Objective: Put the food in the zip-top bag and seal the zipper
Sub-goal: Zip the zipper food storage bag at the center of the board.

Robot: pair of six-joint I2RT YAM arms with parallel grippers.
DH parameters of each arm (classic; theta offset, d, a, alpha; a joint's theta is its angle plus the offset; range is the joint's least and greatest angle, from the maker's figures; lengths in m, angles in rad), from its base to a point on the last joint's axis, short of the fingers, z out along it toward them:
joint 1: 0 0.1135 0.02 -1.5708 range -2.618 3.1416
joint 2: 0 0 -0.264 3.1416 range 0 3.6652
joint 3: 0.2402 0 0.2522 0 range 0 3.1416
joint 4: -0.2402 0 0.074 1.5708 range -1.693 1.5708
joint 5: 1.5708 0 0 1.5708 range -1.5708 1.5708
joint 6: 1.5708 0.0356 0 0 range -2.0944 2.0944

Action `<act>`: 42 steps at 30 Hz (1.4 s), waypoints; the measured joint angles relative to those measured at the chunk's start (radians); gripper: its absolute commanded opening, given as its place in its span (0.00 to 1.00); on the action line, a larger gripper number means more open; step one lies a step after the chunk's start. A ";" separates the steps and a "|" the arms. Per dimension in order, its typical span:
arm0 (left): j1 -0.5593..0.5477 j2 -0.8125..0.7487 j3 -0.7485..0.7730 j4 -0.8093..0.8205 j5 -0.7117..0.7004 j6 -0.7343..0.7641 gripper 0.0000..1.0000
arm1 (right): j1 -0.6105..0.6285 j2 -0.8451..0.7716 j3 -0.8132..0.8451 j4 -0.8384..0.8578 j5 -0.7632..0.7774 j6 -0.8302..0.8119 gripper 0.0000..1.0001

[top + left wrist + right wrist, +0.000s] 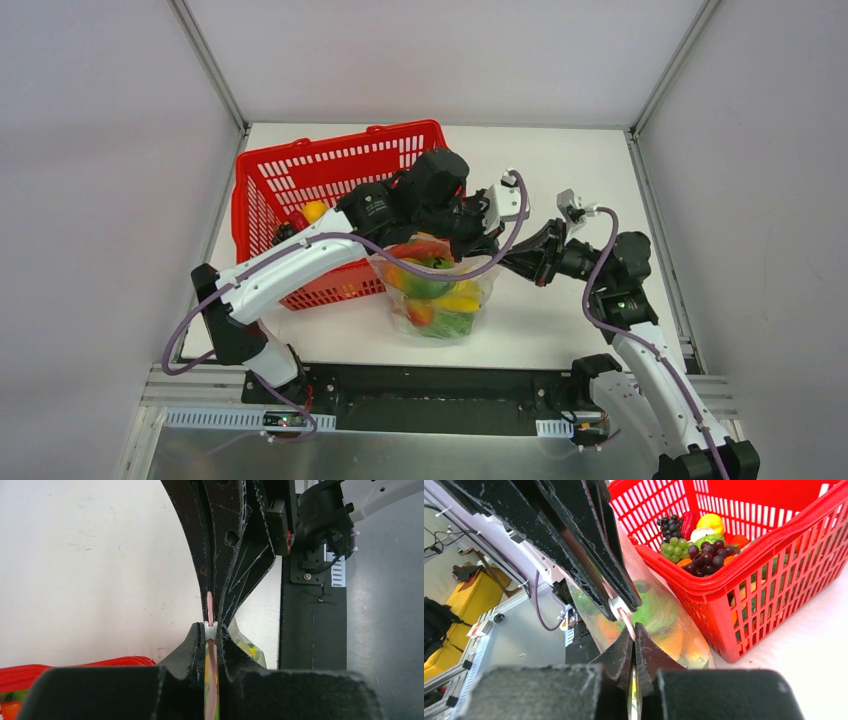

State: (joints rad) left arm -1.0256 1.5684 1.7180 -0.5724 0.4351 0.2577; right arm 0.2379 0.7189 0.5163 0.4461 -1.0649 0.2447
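White arms [300,262], black joints [432,180], purple cables [598,300]

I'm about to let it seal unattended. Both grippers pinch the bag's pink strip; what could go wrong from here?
1. The left gripper and right gripper each pinch only the thin zipper; pulling along it could slip it free.
2. The food fills the zip-top bag high, so a piece may jam the mouth.
3. The bag sits right beside the red basket and might snag.

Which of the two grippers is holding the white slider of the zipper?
The left gripper: the white slider sits between its fingertips, while the right gripper pinches the pink strip beside it.
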 measured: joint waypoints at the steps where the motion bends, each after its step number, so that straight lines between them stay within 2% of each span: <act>1: 0.000 0.000 0.003 -0.003 -0.001 0.005 0.00 | 0.001 -0.004 0.000 -0.003 0.010 0.001 0.00; 14: 0.009 -0.004 0.011 -0.024 -0.026 0.051 0.00 | 0.005 -0.049 -0.007 -0.026 0.112 0.031 0.00; 34: 0.079 -0.214 -0.218 0.009 -0.064 0.056 0.00 | 0.008 -0.097 -0.007 -0.084 0.172 0.031 0.00; 42: 0.099 -0.276 -0.263 -0.010 -0.115 0.064 0.00 | 0.009 -0.101 -0.003 -0.113 0.166 0.015 0.00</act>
State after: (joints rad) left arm -0.9264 1.2922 1.4551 -0.5823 0.3199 0.3218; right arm 0.2466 0.6178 0.5129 0.3336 -0.8989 0.2600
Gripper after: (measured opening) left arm 0.044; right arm 0.006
